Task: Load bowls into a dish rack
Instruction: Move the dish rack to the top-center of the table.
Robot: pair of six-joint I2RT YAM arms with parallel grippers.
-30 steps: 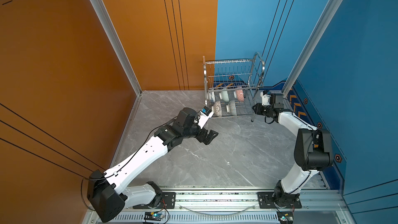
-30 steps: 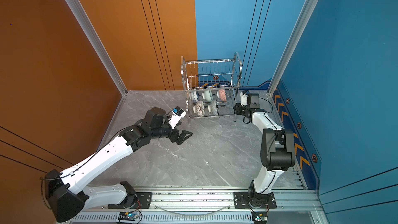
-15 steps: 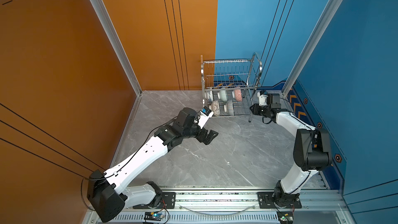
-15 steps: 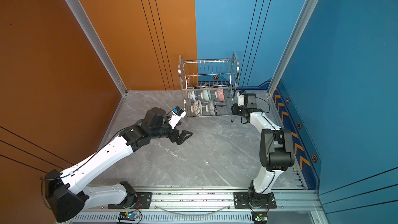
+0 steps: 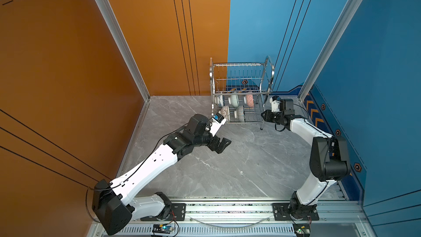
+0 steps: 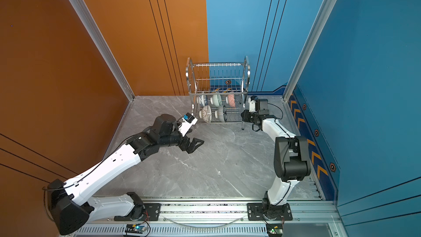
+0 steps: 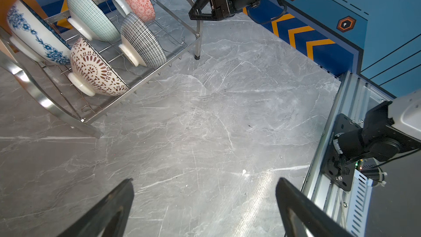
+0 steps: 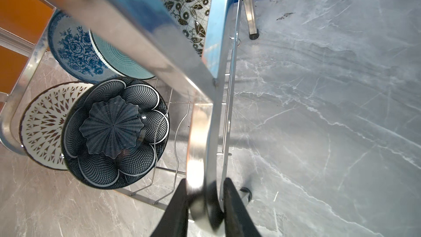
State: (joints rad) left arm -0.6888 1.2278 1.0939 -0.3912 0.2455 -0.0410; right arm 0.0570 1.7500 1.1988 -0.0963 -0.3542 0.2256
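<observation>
On dish rack [image 8: 141, 35], five patterned bowls [image 7: 93, 17] tilted, right gripper [image 8: 205, 188] clamped onto rack, left gripper [image 7: 205, 181] agape.

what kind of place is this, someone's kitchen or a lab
Probably a robot test cell rather than a kitchen: a left arm and right arm bolted to an aluminium rail, a bare orange wall and blue wall, and a lone dish rack of bowls on a marble-look tabletop.

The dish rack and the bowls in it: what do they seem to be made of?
Dish rack: probably polished steel, mirror-bright bars with blue and orange reflections. Bowls: apparently glazed ceramic, glossy printed patterns, plain white foot rings.
</observation>
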